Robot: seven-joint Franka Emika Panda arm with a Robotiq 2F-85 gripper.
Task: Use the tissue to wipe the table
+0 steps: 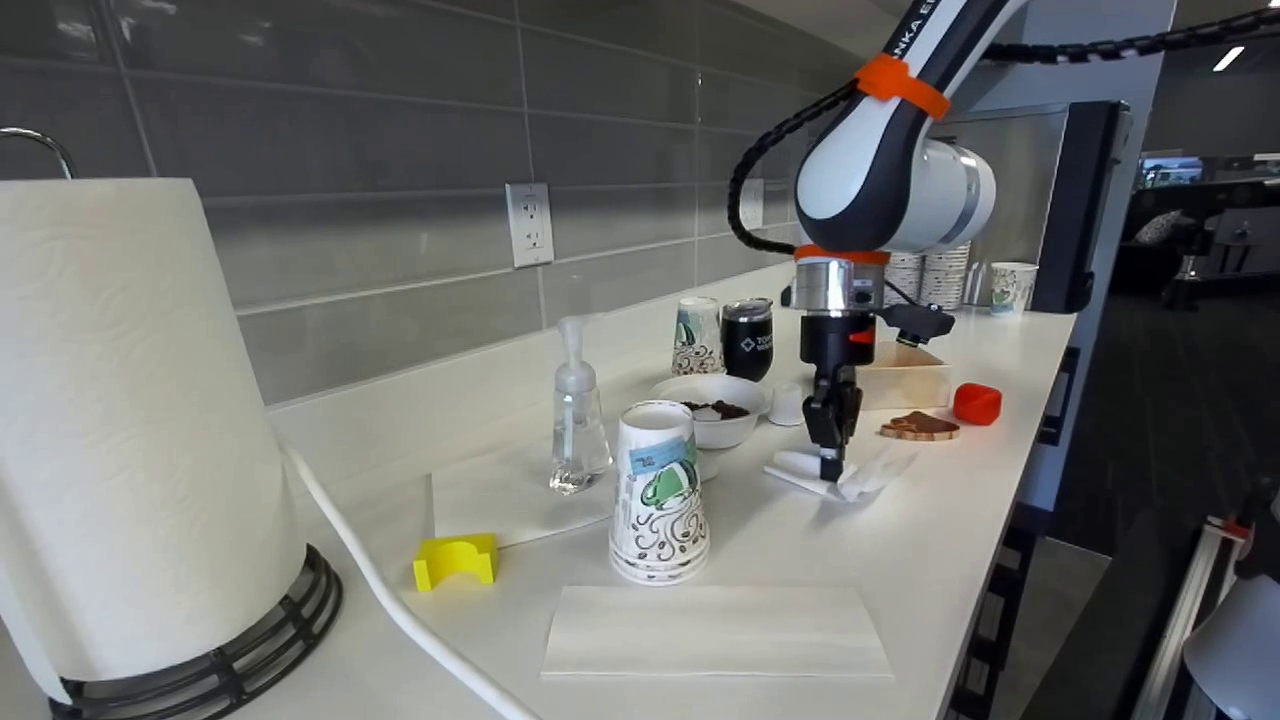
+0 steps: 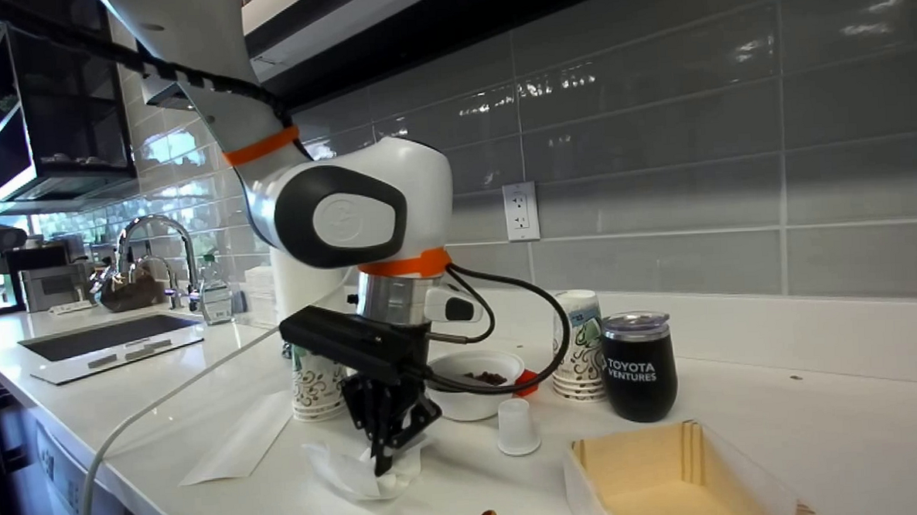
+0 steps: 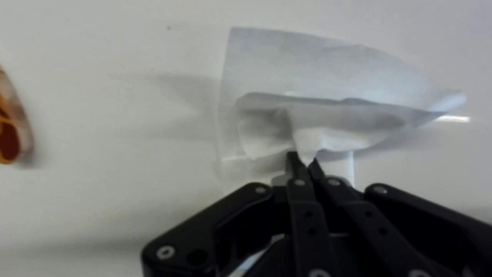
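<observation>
The tissue point(image 1: 875, 474) is white, thin and rumpled, and shows in both exterior views point(image 2: 348, 473). It lies on the white table point(image 1: 790, 550), with some folds lifted. My gripper point(image 1: 832, 468) points down and its fingertips are at the table's surface. In the wrist view the fingertips point(image 3: 303, 161) are close together with a pinched fold of the tissue point(image 3: 326, 73) between them. The rest of the tissue spreads out beyond the fingers. The part under the fingertips is hidden.
Upturned paper cups point(image 1: 660, 510), a flat napkin point(image 1: 715, 635) and a soap bottle point(image 1: 577, 430) stand or lie nearby. A white bowl point(image 1: 735, 428), small white cup point(image 2: 518, 427), wooden box point(image 1: 905, 385), brown piece point(image 1: 920, 427) and red object point(image 1: 977, 403) are around the gripper.
</observation>
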